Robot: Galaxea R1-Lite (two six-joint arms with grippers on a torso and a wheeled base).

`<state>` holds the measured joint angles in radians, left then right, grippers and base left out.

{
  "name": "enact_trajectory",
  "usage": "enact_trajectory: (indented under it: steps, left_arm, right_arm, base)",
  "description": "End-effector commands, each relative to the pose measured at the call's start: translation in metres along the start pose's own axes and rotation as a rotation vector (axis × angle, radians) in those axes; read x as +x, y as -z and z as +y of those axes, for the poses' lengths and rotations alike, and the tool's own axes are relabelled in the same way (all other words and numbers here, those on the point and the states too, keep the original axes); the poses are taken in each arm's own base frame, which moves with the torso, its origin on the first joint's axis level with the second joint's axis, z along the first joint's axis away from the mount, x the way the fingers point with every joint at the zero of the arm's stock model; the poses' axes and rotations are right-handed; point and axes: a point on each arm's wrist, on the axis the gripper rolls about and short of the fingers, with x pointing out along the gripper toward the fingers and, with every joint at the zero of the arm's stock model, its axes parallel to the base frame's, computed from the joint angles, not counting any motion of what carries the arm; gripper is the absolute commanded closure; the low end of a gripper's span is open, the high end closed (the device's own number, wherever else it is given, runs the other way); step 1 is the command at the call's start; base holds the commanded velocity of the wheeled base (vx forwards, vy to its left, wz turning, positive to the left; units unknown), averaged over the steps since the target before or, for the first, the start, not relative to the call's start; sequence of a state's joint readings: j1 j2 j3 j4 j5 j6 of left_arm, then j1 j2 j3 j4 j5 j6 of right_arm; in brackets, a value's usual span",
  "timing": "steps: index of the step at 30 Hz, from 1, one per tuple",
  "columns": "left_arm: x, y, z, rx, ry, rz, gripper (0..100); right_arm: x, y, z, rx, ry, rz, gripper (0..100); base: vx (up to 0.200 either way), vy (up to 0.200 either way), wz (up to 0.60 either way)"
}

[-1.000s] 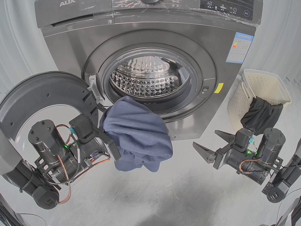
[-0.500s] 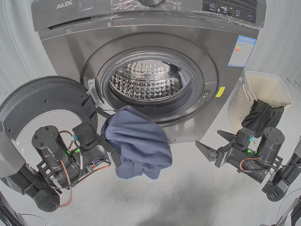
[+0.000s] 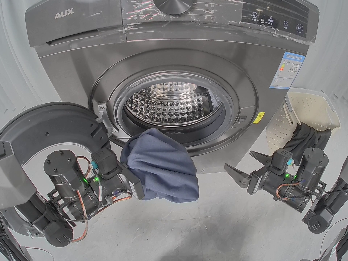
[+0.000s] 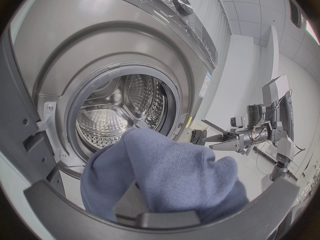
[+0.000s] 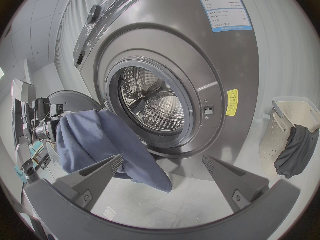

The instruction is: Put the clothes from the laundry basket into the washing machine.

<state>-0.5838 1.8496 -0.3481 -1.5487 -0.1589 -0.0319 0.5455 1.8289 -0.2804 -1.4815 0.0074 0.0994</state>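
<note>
left gripper (image 3: 139, 185): clamped on blue garment (image 3: 163, 167), bulk hung below the grip.
garment: sat just in front of the drum (image 3: 166, 107) mouth's lower edge, not inside.
step: likely needed lifting over that edge, a deep push, then release; the hanging tail risked snagging.
right gripper (image 3: 240, 161): jaws apart, held nothing, near laundry basket (image 3: 319, 95).

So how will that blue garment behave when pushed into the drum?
Probably floppy: the blue garment sags in folds from the left gripper. Likely light, since that one grip carries it. Its hanging tail may snag on the drum opening's lower rim.
</note>
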Motion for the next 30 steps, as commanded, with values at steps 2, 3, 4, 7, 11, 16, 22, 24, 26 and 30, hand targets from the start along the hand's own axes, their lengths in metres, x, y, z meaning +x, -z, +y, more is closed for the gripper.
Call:
enact_trajectory:
  steps: [2,3,4,7,11,16,22,24,26,30]
  left_arm:
    - [0.0012,0.0028,-0.0024,-0.002,0.009,0.009,100]
    - [0.0012,0.0028,-0.0028,-0.002,0.01,0.009,100]
    - [0.0013,0.003,-0.0037,-0.003,0.013,0.011,100]
    - [0.0007,0.0042,-0.0037,-0.005,0.014,0.017,100]
    - [0.0001,0.0055,-0.0038,-0.006,0.014,0.023,100]
    - [0.0011,0.0061,-0.0036,-0.007,0.013,0.023,100]
    - [0.0016,0.0096,-0.0034,-0.01,0.012,0.036,100]
    - [0.0015,0.0092,-0.0034,-0.009,0.012,0.035,100]
    - [0.002,0.0086,-0.0034,-0.009,0.012,0.032,100]
    - [0.002,0.0097,-0.0063,-0.01,0.021,0.037,100]
  right_arm:
    - [0.0004,0.0006,0.0005,0.0,-0.002,0.002,0]
    - [0.0004,0.0006,0.0005,0.0,-0.002,0.002,0]
    - [0.0004,0.0006,0.0005,0.0,-0.002,0.002,0]
    - [0.0001,0.0011,0.0028,0.0,-0.01,0.005,0]
    - [0.0004,0.0012,0.006,-0.001,-0.022,0.004,0]
    - [-0.0001,0.0011,0.006,0.0,-0.022,0.004,0]
    - [-0.0028,0.0031,0.0073,0.0,-0.025,0.015,0]
    - [-0.0035,0.0027,0.0081,0.0,-0.029,0.014,0]
    - [-0.0034,0.0021,0.0081,0.0,-0.029,0.011,0]
    - [-0.0034,0.0021,0.0085,-0.001,-0.03,0.011,0]
  base:
    - [0.0,0.0,0.0]
    - [0.0,0.0,0.0]
    - [0.0,0.0,0.0]
    - [0.0,0.0,0.0]
    - [0.15,0.0,0.0]
    - [0.12,0.0,0.0]
    - [0.0,0.0,0.0]
    - [0.0,0.0,0.0]
    - [0.0,0.0,0.0]
    - [0.0,0.0,0.0]
